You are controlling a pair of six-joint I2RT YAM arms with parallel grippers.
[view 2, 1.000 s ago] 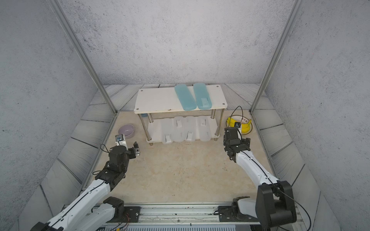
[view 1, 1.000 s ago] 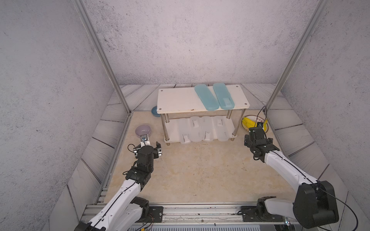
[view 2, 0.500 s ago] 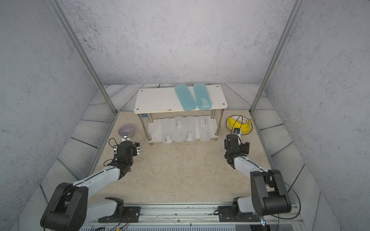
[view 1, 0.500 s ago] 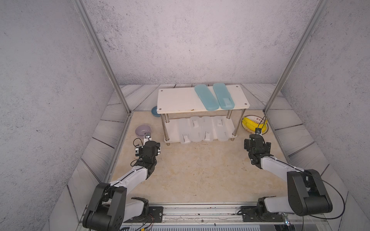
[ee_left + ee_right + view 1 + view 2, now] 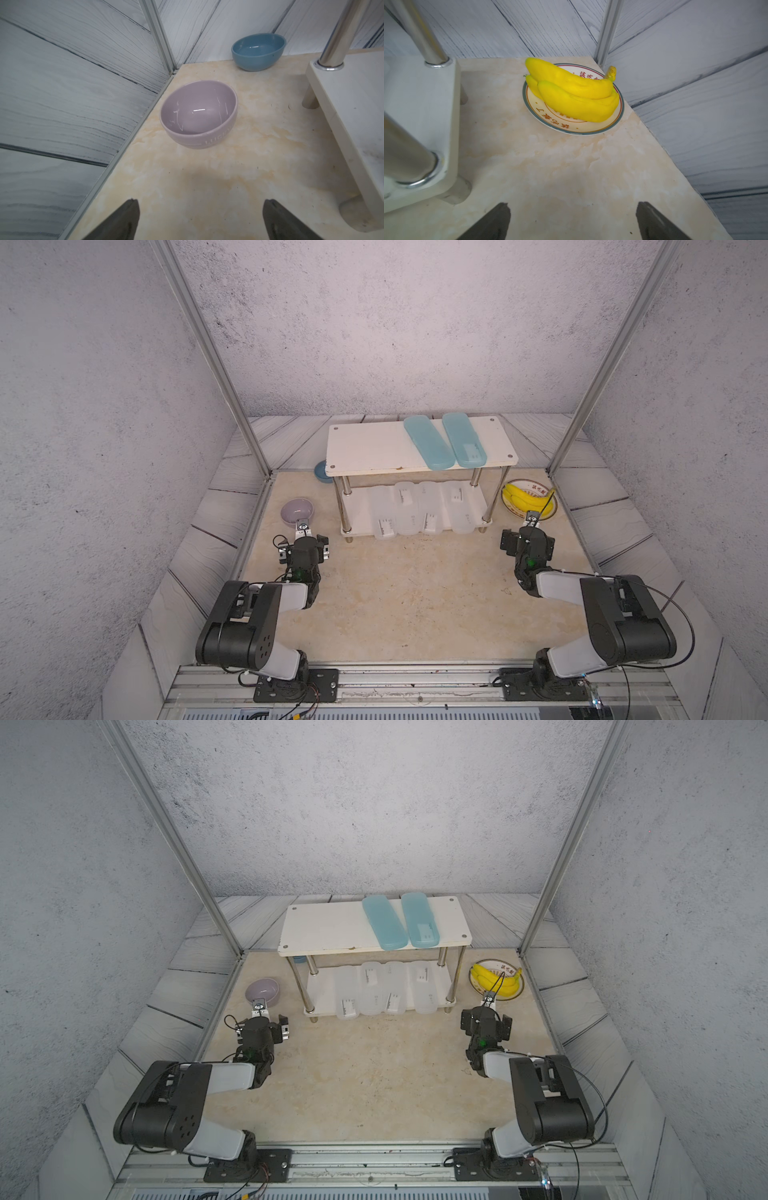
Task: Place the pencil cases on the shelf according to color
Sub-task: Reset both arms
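All six are on the shelf (image 5: 374, 448), sorted by colour. The two teal pencil cases (image 5: 428, 442) (image 5: 464, 440) lie side by side on its top board, toward the right end. The four frosted white pencil cases (image 5: 383, 512) (image 5: 407, 506) (image 5: 430, 506) (image 5: 459, 506) are packed in a row on the lower board, and their front ends poke a bit past its front edge.

The left gripper (image 5: 200, 202) sits low over the surface (image 5: 407, 593) in front of the shelf's left end, jaws spread wide with nothing between them. The right gripper (image 5: 572, 204) is in front of the shelf's right end, also spread wide and holding nothing.

Other stuff: a purple bowl (image 5: 198, 112) just off the shelf's left end, a blue bowl (image 5: 257, 52) by its back left corner, and a plate (image 5: 583, 129) of bananas (image 5: 571, 87) off its right end.
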